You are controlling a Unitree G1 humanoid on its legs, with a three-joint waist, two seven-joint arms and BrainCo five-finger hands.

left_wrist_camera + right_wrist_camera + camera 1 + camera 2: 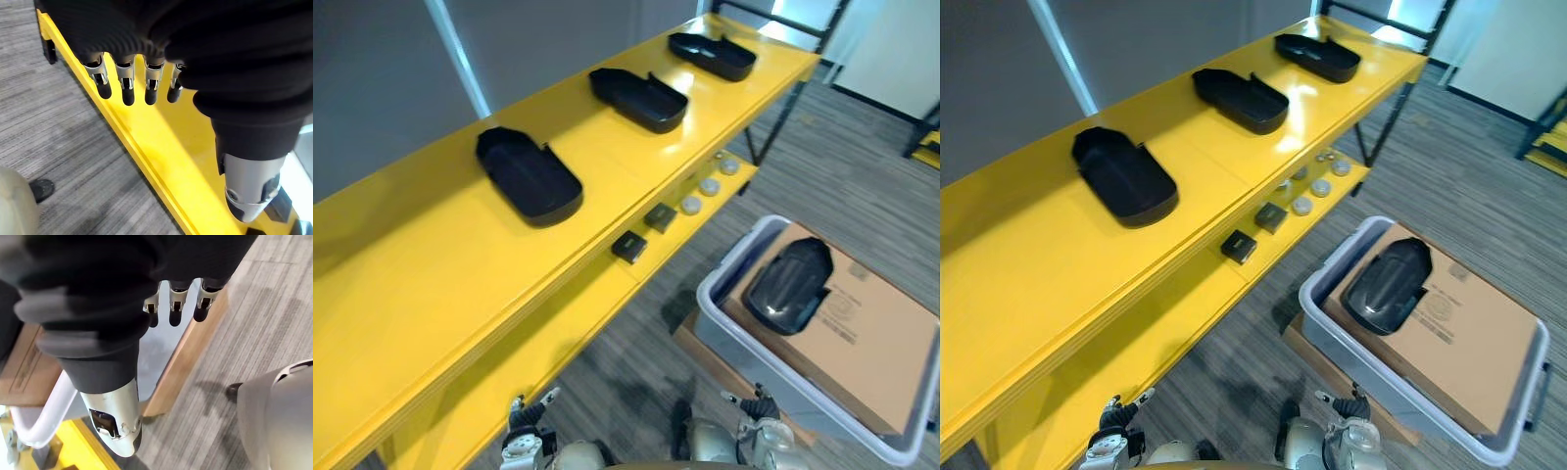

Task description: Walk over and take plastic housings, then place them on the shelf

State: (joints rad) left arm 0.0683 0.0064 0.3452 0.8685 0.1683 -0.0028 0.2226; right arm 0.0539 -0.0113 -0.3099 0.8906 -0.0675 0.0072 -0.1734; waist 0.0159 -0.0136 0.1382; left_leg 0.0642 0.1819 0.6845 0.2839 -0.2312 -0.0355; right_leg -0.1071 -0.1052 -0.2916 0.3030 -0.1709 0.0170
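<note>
Three black plastic housings lie on the top board of the yellow shelf (411, 294): nearest housing (527, 174), middle housing (639, 98) and far housing (712, 55), each resting open side up and well apart from its neighbour. A fourth housing (790, 286) lies open side up on a cardboard box (871, 343) inside the grey bin (707, 294), at the 3 o'clock side of the head view, on the floor beside the shelf. Its long axis runs roughly from 7 to 1 o'clock. The left hand (524, 423) hangs low at 7 o'clock beside the shelf's lower board, fingers (128, 90) straight and slack, holding nothing. The right hand (756, 407) hangs low at 5 o'clock just short of the bin's near wall, fingers (171, 308) likewise loose and empty, as far as its close wrist view allows. Judgement: the fourth housing is the piece not yet shelved. It lies at about 1 o'clock from the right hand, which is the nearer of the two. A reach up and over the bin rim is called for.
</note>
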